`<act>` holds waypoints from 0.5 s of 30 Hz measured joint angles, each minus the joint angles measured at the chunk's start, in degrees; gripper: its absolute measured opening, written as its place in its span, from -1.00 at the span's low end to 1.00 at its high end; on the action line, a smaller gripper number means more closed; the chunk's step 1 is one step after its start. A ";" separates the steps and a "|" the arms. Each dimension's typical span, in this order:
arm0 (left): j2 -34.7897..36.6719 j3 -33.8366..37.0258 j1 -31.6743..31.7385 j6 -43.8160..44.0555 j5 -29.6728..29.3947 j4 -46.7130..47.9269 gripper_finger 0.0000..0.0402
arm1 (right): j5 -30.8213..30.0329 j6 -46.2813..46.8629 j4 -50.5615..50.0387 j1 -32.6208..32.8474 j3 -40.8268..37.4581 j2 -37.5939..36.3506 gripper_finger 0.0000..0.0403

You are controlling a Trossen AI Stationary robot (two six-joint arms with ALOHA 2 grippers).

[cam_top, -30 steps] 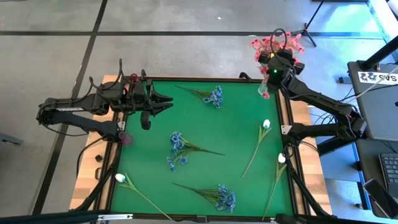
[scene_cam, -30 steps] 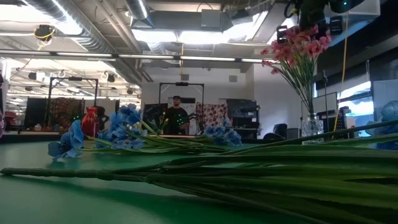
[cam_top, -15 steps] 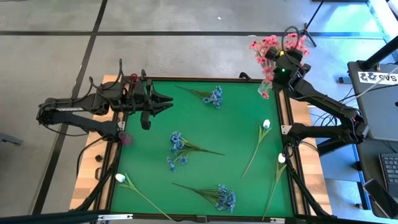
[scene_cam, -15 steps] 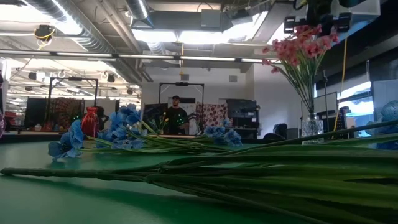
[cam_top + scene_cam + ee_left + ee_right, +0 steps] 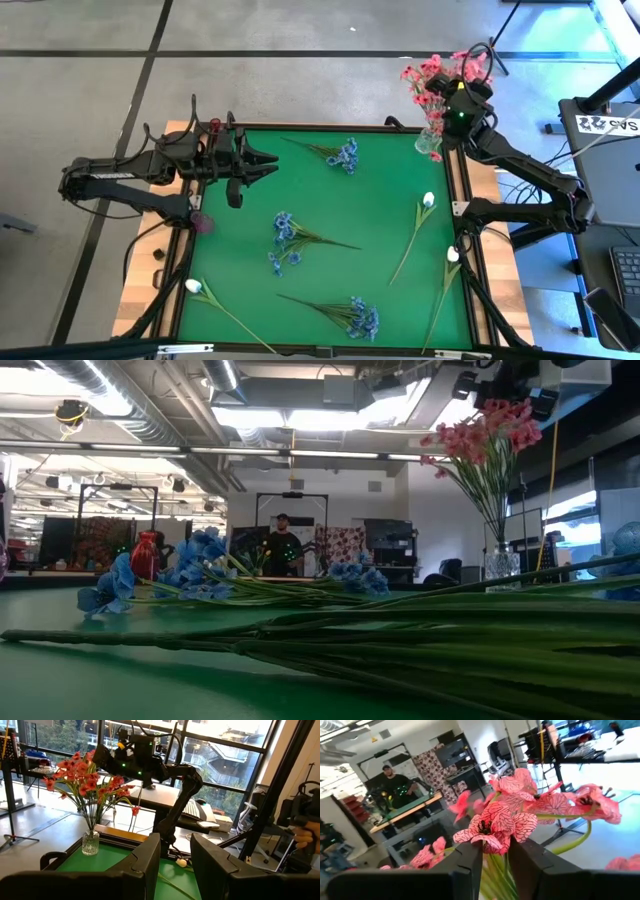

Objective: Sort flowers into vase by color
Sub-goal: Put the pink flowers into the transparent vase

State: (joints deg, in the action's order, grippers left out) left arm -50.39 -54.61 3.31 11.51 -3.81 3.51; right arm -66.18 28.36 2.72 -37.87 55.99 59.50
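I see a green mat [image 5: 380, 200] framed in black, with flowers lying loose on it. A glass vase [image 5: 428, 143] stands at the mat's far right corner and holds a bunch of pink flowers [image 5: 432, 73].

My right gripper [image 5: 447, 88] is raised above that corner, in among the pink blooms. From its own wrist camera the two dark fingers [image 5: 465, 865] stand a little apart, with green stems and a pink bloom [image 5: 496, 824] showing in the gap. I cannot tell whether they are pinching a stem or only sitting around it (the blooms fill most of that view).

My left gripper [image 5: 268, 161] waits over the far left part of the mat, pointing toward the right edge. Its fingers [image 5: 145, 865] are parted, with nothing between them.

Blue flowers lie in three places: one sprig [image 5: 346, 154] near the far edge at the middle, a cluster [image 5: 287, 242] around the mat's centre, and another sprig [image 5: 360, 317] near the near edge.

White buds lie in three places too: one [image 5: 428, 199] toward the right edge, one [image 5: 452, 255] on the right edge itself with its stem running to the near right corner, and one [image 5: 193, 286] by the near left corner.

A small red vase [image 5: 213, 126] stands at the far left corner, and something pink [image 5: 203, 222] sits at the left edge; I cannot make out what it is. In the room beyond, a person [image 5: 283, 546] stands.
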 joint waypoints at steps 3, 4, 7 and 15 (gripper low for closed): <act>0.00 0.00 0.01 0.02 0.00 -0.01 -0.48 | 1.44 3.84 -2.73 0.00 0.02 -1.09 -0.56; 0.00 0.00 0.00 0.01 0.00 0.00 -0.48 | 1.67 6.05 -4.84 0.00 0.05 -1.57 -0.56; 0.00 0.00 0.02 -0.03 0.00 -0.01 -0.48 | 3.44 16.40 -15.00 -0.04 0.04 -2.41 -0.56; 0.00 0.00 0.04 -1.10 -0.01 -0.02 -0.48 | 10.36 31.73 -28.71 -0.07 0.02 -4.72 -0.56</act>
State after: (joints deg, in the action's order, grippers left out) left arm -50.39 -54.61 3.36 10.40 -3.82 3.49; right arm -55.82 60.10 -25.99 -37.93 56.01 54.78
